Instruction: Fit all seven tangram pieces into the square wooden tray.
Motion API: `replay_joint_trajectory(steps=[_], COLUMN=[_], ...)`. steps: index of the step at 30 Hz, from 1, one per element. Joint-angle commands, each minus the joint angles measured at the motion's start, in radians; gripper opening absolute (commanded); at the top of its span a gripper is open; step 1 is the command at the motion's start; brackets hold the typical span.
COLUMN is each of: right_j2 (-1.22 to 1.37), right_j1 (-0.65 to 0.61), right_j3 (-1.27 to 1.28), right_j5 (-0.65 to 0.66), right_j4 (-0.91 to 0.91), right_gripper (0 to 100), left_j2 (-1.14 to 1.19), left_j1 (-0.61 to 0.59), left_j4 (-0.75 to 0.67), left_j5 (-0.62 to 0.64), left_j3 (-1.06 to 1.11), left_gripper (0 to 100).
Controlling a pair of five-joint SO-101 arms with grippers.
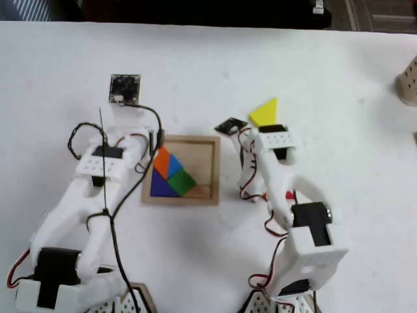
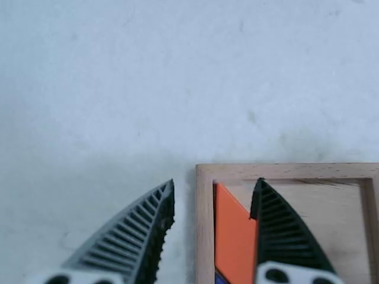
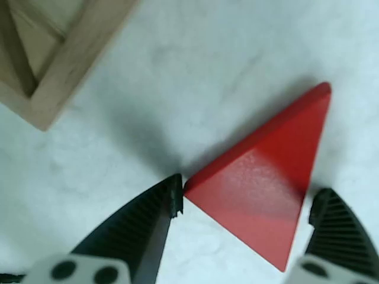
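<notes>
While both arms stood over the matte white table (image 1: 339, 72), the square tray (image 1: 213, 171) of pale, grained wood lay flat between them, its raised rim framing a shallow floor. Four flat, glossy pieces sat packed edge to edge in the half of the tray nearest the left arm (image 1: 91, 189): an orange piece (image 1: 163, 160), a light-blue piece (image 1: 174, 167), a green piece (image 1: 184, 182) and a dark-blue triangle (image 1: 160, 186). The other half of the floor was bare wood.

The left claw (image 2: 216, 186) was spread apart and straddled the tray's rim at a corner. One ribbed, pointed finger (image 2: 155, 216) hung over the table just outside the frame. The other, black and ridged, hung inside the tray over the orange piece's slanted edge. It gripped nothing.

The right claw (image 3: 247, 195) was also parted, with the red triangle (image 3: 260, 183) lying flat on the table between its serrated fingers. One fingertip (image 3: 173, 195) was right at the triangle's nearest corner, and the other was just beside the opposite edge, apart from it. The red surface was smooth with a slight sheen and crisp edges. A corner of the tray showed near it in the right wrist view.

A yellow triangle (image 1: 265, 111) lay flat on the table beyond the right arm (image 1: 287, 189), outside the tray and near its far corner.
</notes>
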Motion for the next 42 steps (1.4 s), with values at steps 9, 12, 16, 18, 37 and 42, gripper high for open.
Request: replay_joint_trajectory(steps=[9,12,16,18,37,42], right_j2=[0.015,0.022,0.022,0.022,-0.047,-0.145], right_j1=[0.004,0.004,0.010,0.012,0.038,0.093], right_j3=[-0.052,-0.058,-0.061,-0.061,-0.055,0.026], right_j5=[-0.018,-0.075,-0.098,-0.112,-0.130,-0.023], right_j4=[-0.015,-0.027,-0.033,-0.033,-0.005,0.013], right_gripper=[33.3,33.3,32.2,27.2,29.3,29.2], left_j2=[-0.005,-0.005,-0.005,-0.005,-0.005,-0.005], left_j1=[-0.007,-0.007,-0.008,-0.008,-0.008,-0.008], left_j4=[-0.006,-0.006,-0.005,-0.005,-0.012,-0.012], left_j5=[-0.008,-0.008,-0.008,-0.008,-0.009,-0.009], left_j3=[-0.054,-0.054,-0.054,-0.054,-0.041,-0.041], left_gripper=[22,22,22,22,22,22])
